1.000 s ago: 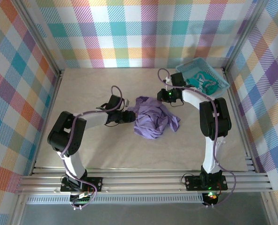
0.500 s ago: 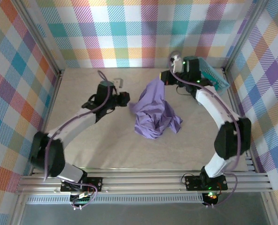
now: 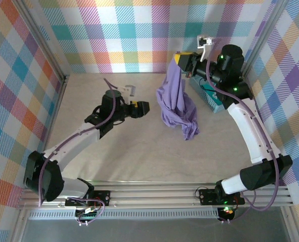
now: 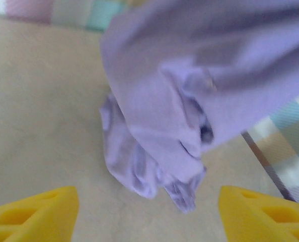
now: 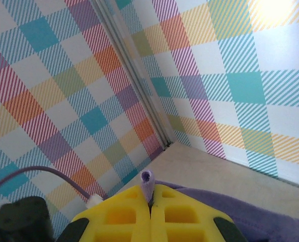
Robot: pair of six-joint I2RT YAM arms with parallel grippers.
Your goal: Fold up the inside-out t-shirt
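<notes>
The lavender t-shirt (image 3: 177,103) hangs in a crumpled bunch from my right gripper (image 3: 182,62), which is raised high near the back wall and shut on a pinch of its fabric (image 5: 148,182). The shirt's lower end (image 3: 191,132) dangles close to the table; whether it touches I cannot tell. My left gripper (image 3: 142,109) is open, just left of the hanging shirt and apart from it. In the left wrist view its yellow fingertips (image 4: 33,214) stand wide at the bottom corners, with the shirt (image 4: 164,116) ahead of them and nothing between them.
The small teal basket (image 3: 210,97) sits at the back right, partly behind the right arm. Plaid walls close in the table (image 3: 114,156) at the back and both sides. An aluminium rail runs along the near edge by the arm bases.
The right gripper has risen toward the back right, pulling the shirt up off the table into a hanging bunch. The left gripper has opened and now stands apart from the shirt.
</notes>
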